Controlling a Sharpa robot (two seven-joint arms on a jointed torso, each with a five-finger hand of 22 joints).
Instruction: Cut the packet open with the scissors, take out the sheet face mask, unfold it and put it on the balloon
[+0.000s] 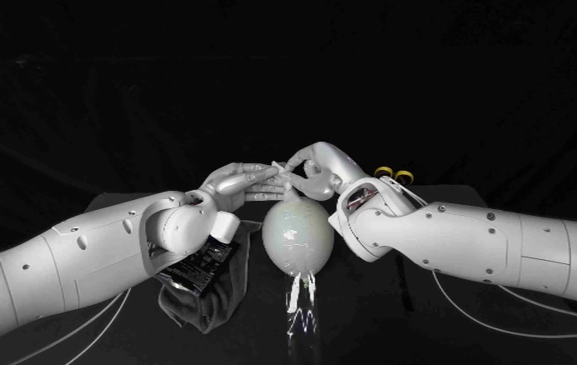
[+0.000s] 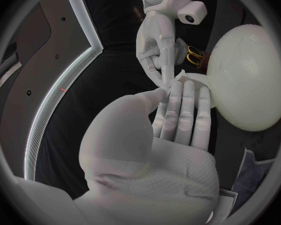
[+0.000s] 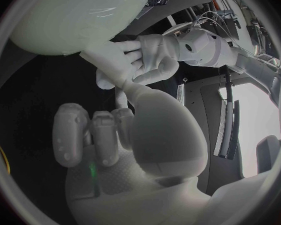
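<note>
Where the left hand and right hand meet over the balloon, both hands' fingers pinch the sheet face mask.

My head view is dim: the black table and backdrop swallow nearly all the light, so only pale surfaces stand out. The balloon takes soft light from above and shows a faint sheen. The left arm and right arm flanking the balloon are bright on top and dark underneath. In my left wrist view the balloon is nearly washed out, and the sheet face mask touching it barely separates from its glow. In my right wrist view a bright panel across from the balloon is blown out. Straight edges bow near both circles' rims.
</note>
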